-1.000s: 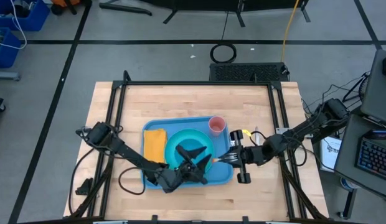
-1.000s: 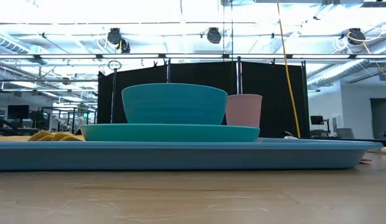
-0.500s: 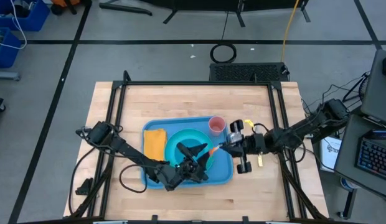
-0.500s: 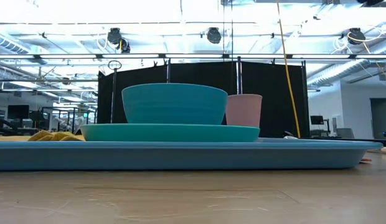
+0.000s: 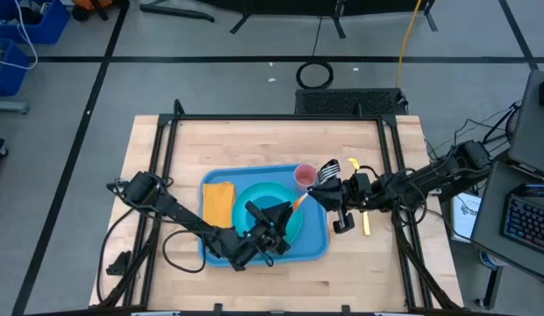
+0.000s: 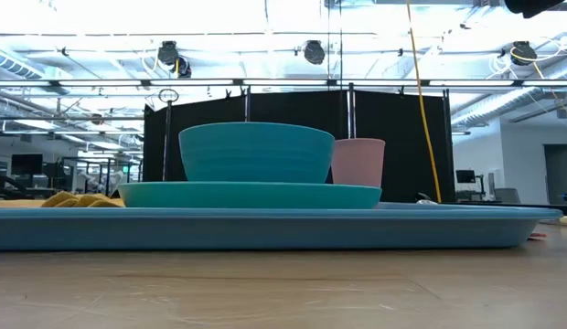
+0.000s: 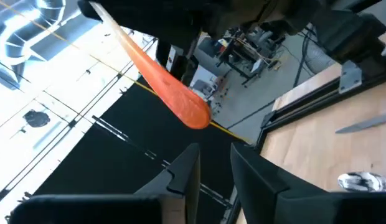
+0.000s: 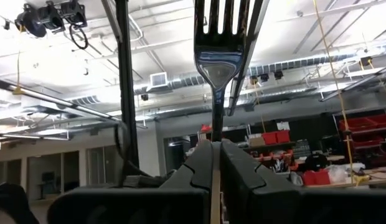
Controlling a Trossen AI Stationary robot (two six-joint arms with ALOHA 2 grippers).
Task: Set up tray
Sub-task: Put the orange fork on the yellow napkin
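**Orange-handled fork being carried in over the tray**

The steel neck of the fork point(image 8: 219, 56) is being clamped by the right gripper point(image 5: 329, 186), which is being held above the tray's right edge, beside the pink cup point(image 5: 304, 175). The orange handle point(image 7: 174, 93) is being pointed down towards the left gripper point(image 5: 270, 225). That gripper is being kept over the teal bowl point(image 6: 256, 151), its fingers a little apart with nothing between them.

The tray point(image 5: 318, 250) is being kept at the middle of the wooden table point(image 5: 167, 158), with the plate point(image 6: 247, 194) at its centre and the napkin point(image 5: 218, 204) on its left.

Judged from this, the fork is best being lowered flat and released only once it is resting. The bare strip between plate and right rim is being left as the likeliest room. The cup, the raised rim and the left arm are being treated as the edges to clear.
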